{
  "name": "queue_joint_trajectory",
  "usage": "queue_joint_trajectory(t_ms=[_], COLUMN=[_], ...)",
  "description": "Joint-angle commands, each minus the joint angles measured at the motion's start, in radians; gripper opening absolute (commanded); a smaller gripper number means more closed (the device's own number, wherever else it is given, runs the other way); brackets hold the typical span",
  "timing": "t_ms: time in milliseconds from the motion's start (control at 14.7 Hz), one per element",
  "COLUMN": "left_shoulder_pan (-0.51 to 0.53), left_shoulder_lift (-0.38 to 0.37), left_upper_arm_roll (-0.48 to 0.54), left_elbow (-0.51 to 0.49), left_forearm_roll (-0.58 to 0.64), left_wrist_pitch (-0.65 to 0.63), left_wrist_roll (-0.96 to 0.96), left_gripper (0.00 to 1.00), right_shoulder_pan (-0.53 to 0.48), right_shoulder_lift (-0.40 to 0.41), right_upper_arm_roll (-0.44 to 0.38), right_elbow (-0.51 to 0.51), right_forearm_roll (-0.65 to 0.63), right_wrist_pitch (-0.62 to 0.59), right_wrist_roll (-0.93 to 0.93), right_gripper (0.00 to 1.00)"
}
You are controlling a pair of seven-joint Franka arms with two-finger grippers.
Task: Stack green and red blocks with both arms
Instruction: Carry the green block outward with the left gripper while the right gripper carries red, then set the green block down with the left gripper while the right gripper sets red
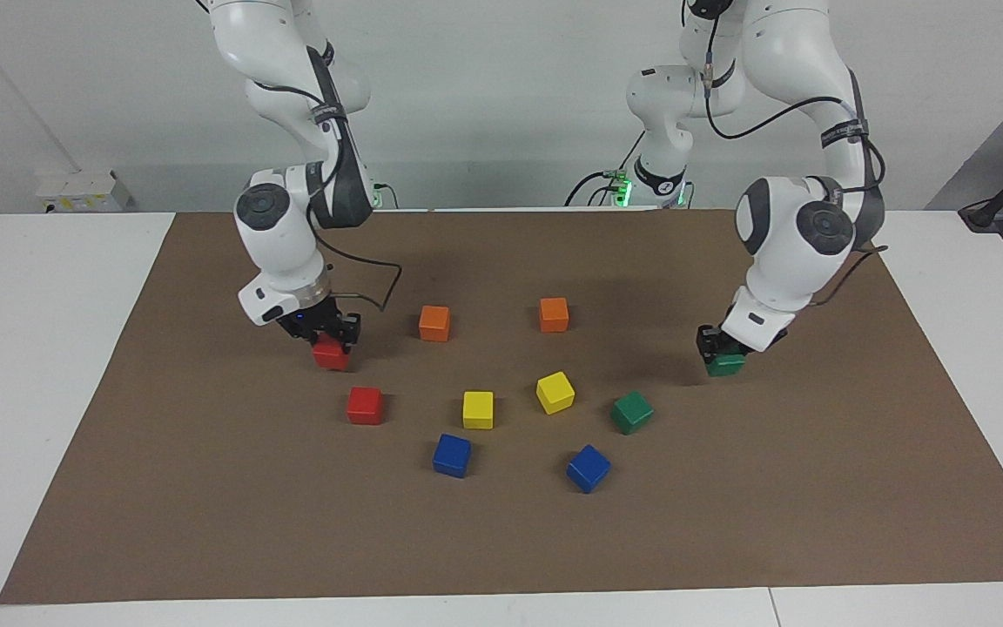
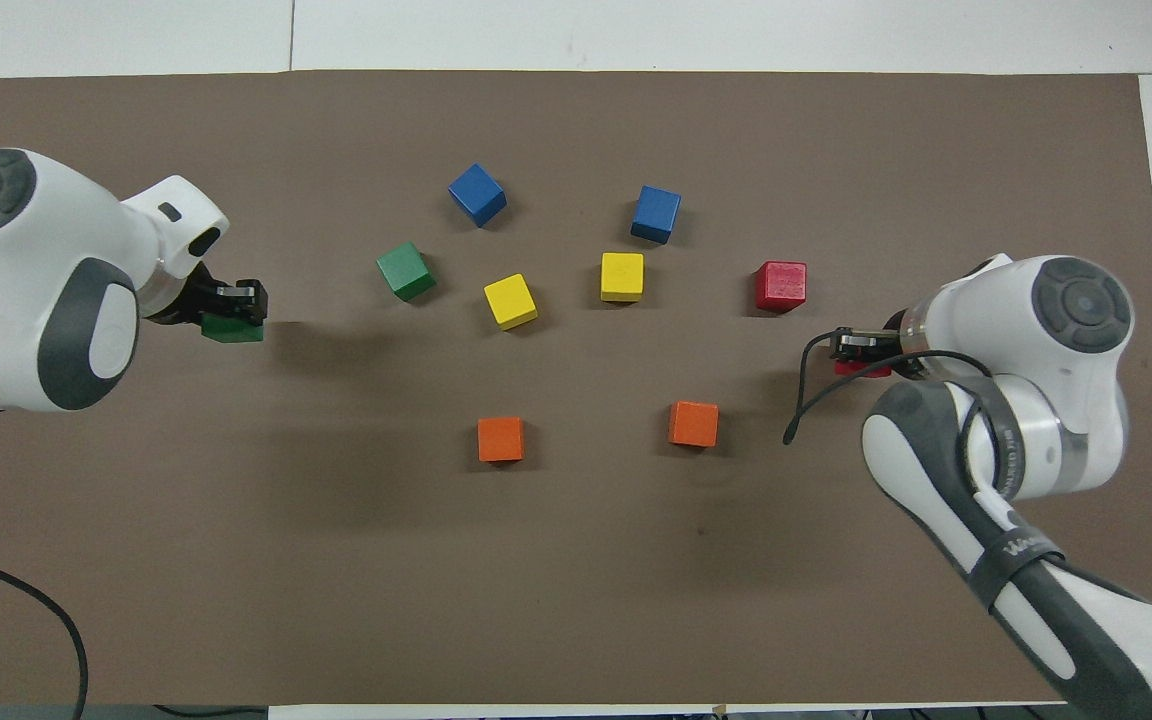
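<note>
Brown mat [image 1: 501, 540] on white table, grey wall; L gripper [image 1: 722, 355] clamps green block, R gripper [image 1: 327, 338] clamps red

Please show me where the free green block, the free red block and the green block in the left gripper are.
free green block [image 1: 631, 411], facing view, its top face
free red block [image 1: 365, 405], facing view, its front face
held green block [image 1: 725, 366], facing view, its visible lower side

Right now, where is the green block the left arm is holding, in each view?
Facing view: held green block in the left pincer, toward the picture's right, over the mat.
Overhead view: same block, at the picture's left.
Shared landmark: the loose green block lying on the mat.
</note>
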Motion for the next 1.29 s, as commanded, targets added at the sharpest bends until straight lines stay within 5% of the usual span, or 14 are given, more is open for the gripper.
queue_joint_trajectory(t_ms=[0,1221], left_shoulder_pan=[0.064,0.095], left_shoulder_lift=[0.005,0.057], left_upper_arm_roll=[-0.011,-0.013], left_elbow=[-0.003,-0.065], left_forearm_roll=[0.015,-0.062], left_wrist_pitch=[0.039,0.142], left_wrist_roll=[0.112,0.031], left_gripper=[0.0,0.0], right_shoulder_pan=[-0.103,-0.173], right_shoulder_lift=[0.022,0.155], right_upper_arm_roll=[0.005,0.007], right_elbow=[0.038,0.162], right_forearm_roll=[-0.003,-0.004], right_wrist_pitch=[-0.006,-0.052], right_wrist_roll=[-0.174,-0.279], right_gripper=[0.0,0.0])
